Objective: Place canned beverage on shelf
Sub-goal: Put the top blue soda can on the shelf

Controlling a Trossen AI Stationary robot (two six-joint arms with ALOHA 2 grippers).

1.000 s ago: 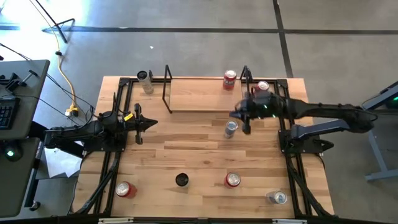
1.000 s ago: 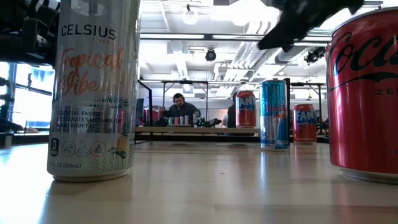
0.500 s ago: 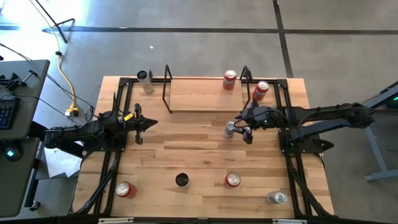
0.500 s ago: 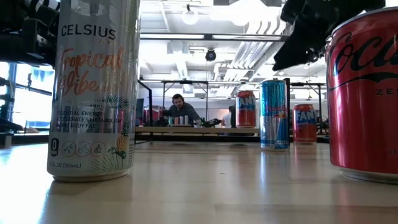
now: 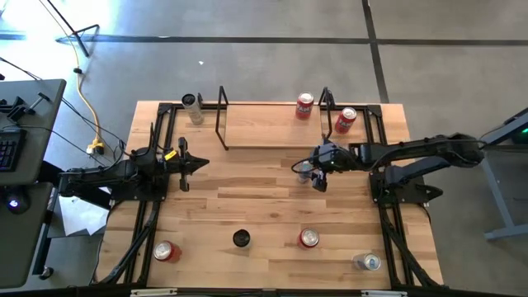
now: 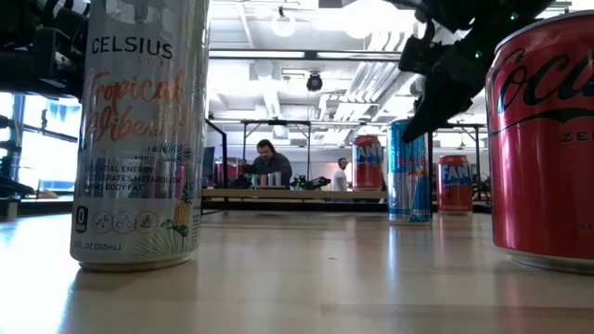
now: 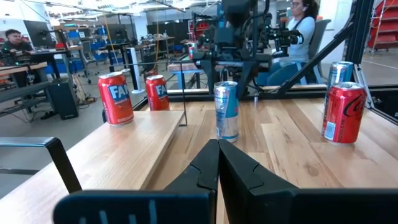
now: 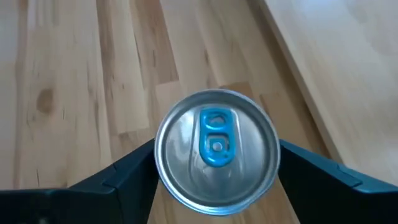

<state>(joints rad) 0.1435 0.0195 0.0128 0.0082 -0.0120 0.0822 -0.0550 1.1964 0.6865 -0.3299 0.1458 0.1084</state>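
Robotics lab or workshop, bare concrete floor (image 5: 264,58) around the wooden table (image 5: 264,206), exposed ceiling ducts (image 6: 371,79) and strip lights, workbenches with equipment, a seated person (image 6: 268,163) at a far bench.

Bright, even overhead light; the Celsius can (image 6: 139,130) looms close, its top cropped.

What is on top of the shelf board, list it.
One red can stands on the shelf near its right end; the rest of the board shows bare. The second red can stands just outside the frame. Whatever lies under the board is hidden.
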